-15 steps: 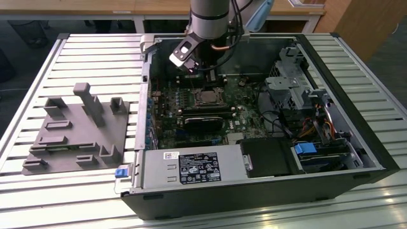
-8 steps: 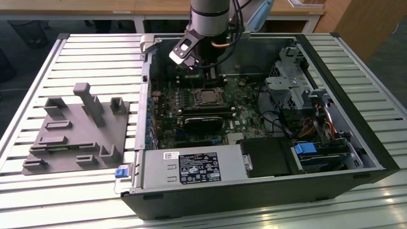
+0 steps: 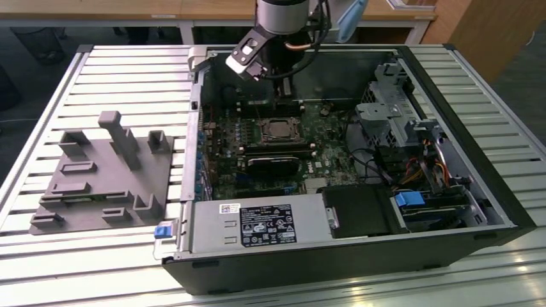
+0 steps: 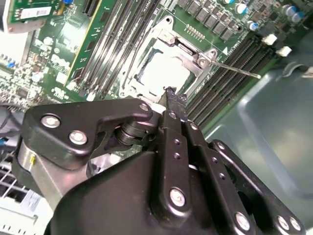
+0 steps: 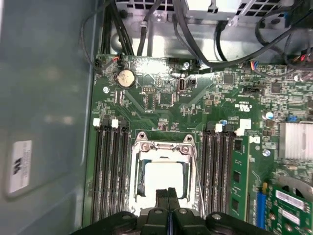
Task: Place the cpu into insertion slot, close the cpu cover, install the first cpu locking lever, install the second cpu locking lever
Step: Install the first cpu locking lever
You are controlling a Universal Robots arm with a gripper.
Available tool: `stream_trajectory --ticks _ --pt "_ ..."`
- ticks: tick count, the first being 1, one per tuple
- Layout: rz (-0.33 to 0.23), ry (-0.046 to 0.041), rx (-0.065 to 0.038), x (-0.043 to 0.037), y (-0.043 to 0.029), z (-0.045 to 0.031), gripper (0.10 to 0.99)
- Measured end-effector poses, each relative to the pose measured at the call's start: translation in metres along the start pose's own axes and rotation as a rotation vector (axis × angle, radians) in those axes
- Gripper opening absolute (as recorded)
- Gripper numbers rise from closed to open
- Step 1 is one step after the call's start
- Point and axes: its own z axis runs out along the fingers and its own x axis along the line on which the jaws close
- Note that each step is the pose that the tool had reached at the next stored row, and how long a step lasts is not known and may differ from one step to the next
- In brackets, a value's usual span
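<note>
The cpu [image 5: 161,180] lies in the insertion slot [image 5: 138,193] on the green motherboard, its silvery top showing through the window of the cpu cover [image 5: 161,148], which lies flat over it. In the second wrist view the cpu [image 4: 164,73] sits inside the cover [image 4: 193,55], and a thin locking lever [image 4: 237,69] sticks out from the socket's corner over the memory slots. My gripper [image 5: 168,194] hovers just above the socket's edge, fingers pressed together and holding nothing. In the exterior view the gripper [image 3: 282,94] hangs inside the case behind the socket [image 3: 277,130].
The open computer case [image 3: 503,192] lies on a slatted table. Long black memory slots [image 5: 110,171] flank the socket on both sides. Cables [image 5: 146,24] and a drive cage [image 3: 388,109] crowd the case's side. A grey fixture [image 3: 102,176] stands on the exterior view's left.
</note>
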Motion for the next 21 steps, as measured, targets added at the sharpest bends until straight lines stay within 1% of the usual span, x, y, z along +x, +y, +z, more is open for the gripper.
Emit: stream_trajectory --ticks 3,5,8,16,21 --pt "0.000 0.0000 0.000 0.0001 0.0006 -0.0090 0.106" --pt "0.000 0.0000 0.000 0.0001 0.0008 -0.0125 0.106" --pt "-0.006 0.0006 0.000 0.0002 0.0008 -0.0130 0.106" --pt "-0.151 0.0093 0.001 0.0001 0.0008 -0.0128 0.106" --pt "-0.193 0.0119 0.002 0.0001 0.0008 -0.0128 0.106"
